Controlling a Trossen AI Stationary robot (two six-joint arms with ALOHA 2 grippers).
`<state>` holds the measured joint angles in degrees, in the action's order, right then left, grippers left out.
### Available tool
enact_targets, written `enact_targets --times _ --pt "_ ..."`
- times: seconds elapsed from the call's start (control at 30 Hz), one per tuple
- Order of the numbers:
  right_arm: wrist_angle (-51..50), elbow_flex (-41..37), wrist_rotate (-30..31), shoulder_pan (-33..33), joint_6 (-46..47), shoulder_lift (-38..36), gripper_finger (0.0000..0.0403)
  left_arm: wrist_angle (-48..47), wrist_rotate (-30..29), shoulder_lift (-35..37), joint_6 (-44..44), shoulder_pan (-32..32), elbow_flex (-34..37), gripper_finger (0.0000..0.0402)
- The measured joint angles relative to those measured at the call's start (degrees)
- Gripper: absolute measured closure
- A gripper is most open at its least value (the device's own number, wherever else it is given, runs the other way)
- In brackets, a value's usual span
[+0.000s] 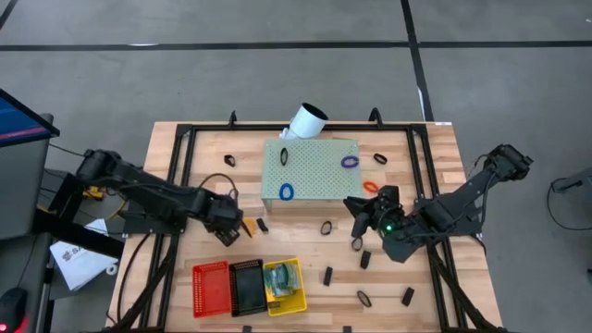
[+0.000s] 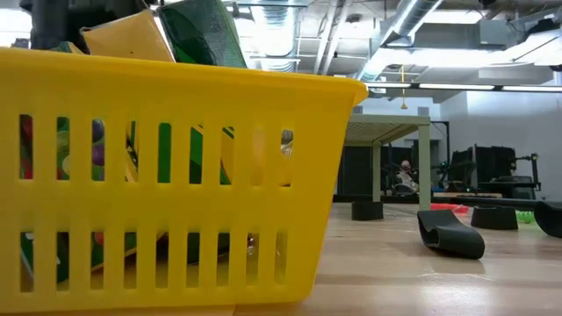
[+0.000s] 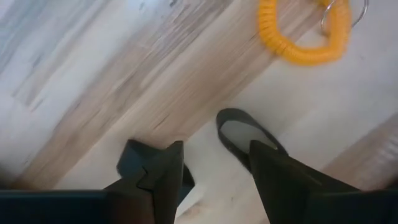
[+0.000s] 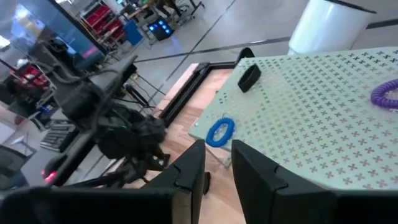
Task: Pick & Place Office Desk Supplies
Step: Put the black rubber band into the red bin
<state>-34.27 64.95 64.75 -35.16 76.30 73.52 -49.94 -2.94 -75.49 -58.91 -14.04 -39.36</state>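
Observation:
My left gripper (image 3: 214,155) (image 1: 228,227) points down, open, low over the wooden table, left of the pale green stand (image 1: 310,169). A thin black loop (image 3: 239,130) lies flat on the wood between its fingers, close to one of them; I cannot tell whether that finger touches it. An orange coil loop (image 3: 305,34) (image 1: 248,225) lies just beyond. My right gripper (image 4: 217,158) (image 1: 359,208) hangs in the air off the stand's near right corner, fingers a little apart with nothing showing between them. Crayon boxes (image 2: 132,35) stand in the yellow basket (image 1: 285,285).
Red (image 1: 211,287) and black (image 1: 246,285) baskets stand left of the yellow one at the near edge. A white tube (image 1: 305,120) lies behind the stand. Blue (image 1: 287,191) and purple (image 1: 350,161) loops rest on the stand. Black clips are scattered over the right half.

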Motion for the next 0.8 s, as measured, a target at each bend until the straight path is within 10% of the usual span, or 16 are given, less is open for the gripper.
enact_targets --times 0.8 --pt "0.43 0.0 2.83 -2.35 -5.82 -3.96 0.0326 6.83 1.75 -2.26 1.52 0.31 5.71 0.0316"
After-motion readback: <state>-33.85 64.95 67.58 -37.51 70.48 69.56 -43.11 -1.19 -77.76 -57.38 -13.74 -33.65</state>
